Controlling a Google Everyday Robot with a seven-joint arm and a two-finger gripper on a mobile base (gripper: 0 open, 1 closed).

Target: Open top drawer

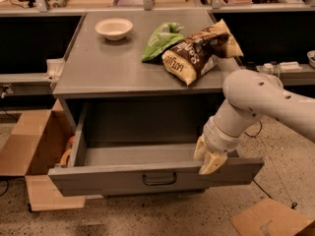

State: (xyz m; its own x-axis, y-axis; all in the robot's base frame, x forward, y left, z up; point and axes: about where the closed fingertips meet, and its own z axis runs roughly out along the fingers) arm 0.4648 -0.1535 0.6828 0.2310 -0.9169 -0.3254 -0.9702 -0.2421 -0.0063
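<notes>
The top drawer [98, 178] is pulled far out of the grey metal cabinet. Its wide flat front panel carries a small dark loop handle [159, 179] at centre. The drawer's inside looks bare. My gripper [209, 160] sits at the drawer's front rim, right of the handle, with its cream fingers [213, 163] hanging over the top edge of the front panel. My white arm [256, 100] reaches in from the right. The two lower drawers are hidden behind the open one.
On the cabinet top [98, 68] stand a white bowl [113, 28], a green bag [161, 40] and a brown chip bag [197, 53]. An open cardboard box [34, 156] stands at the left, and another box [268, 220] lies at the lower right.
</notes>
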